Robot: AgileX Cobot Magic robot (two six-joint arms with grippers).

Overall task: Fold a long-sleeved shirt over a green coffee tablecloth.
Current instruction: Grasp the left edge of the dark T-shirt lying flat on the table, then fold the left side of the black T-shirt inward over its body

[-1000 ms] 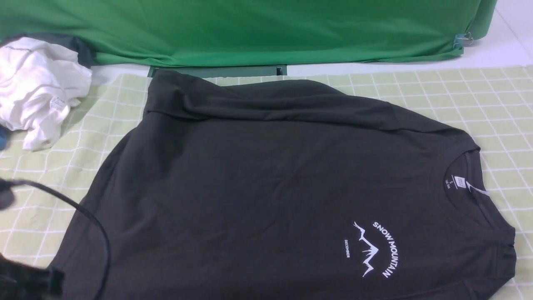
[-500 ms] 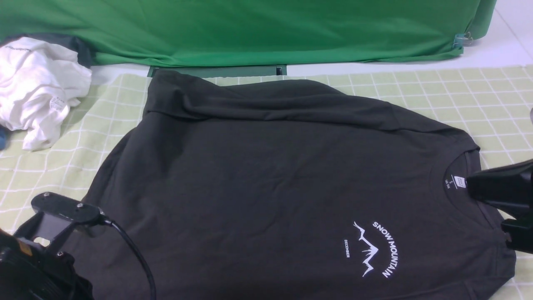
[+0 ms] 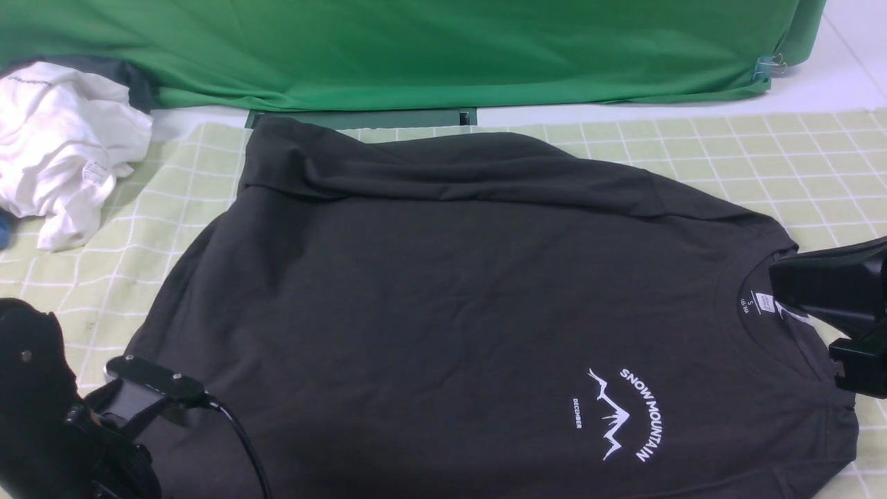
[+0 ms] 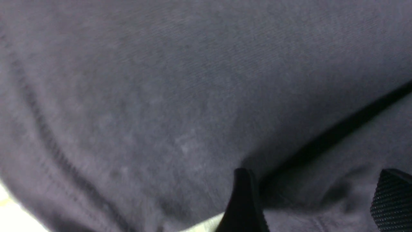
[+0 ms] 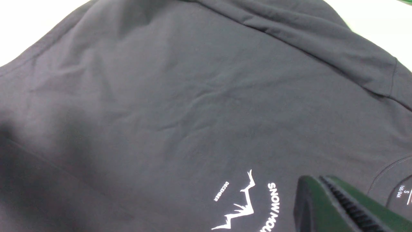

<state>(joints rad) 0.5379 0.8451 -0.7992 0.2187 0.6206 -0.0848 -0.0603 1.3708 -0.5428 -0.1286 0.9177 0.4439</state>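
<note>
The black long-sleeved shirt (image 3: 450,298) lies spread on the green coffee tablecloth (image 3: 762,159), collar to the right, with a sleeve folded across its far edge. Its white mountain print (image 3: 620,416) faces up. My left arm (image 3: 41,416) sits at the shirt's near-left hem corner. In the left wrist view, the left gripper (image 4: 317,201) is open, its fingers (image 4: 241,203) wide apart just above dark shirt fabric (image 4: 161,96). My right gripper (image 3: 779,281) hovers over the collar beside the neck label (image 3: 764,302). It (image 5: 322,187) is shut and empty above the shirt (image 5: 193,96).
A crumpled white garment (image 3: 62,145) lies at the far left on the tablecloth. Bright green fabric (image 3: 416,48) hangs along the back. A black cable (image 3: 239,436) trails from the left arm across the shirt's near-left part.
My left arm has come down at the shirt's near-left corner, and its jaws have opened. The right gripper came in from the right to the collar, then shifted slightly farther back.
</note>
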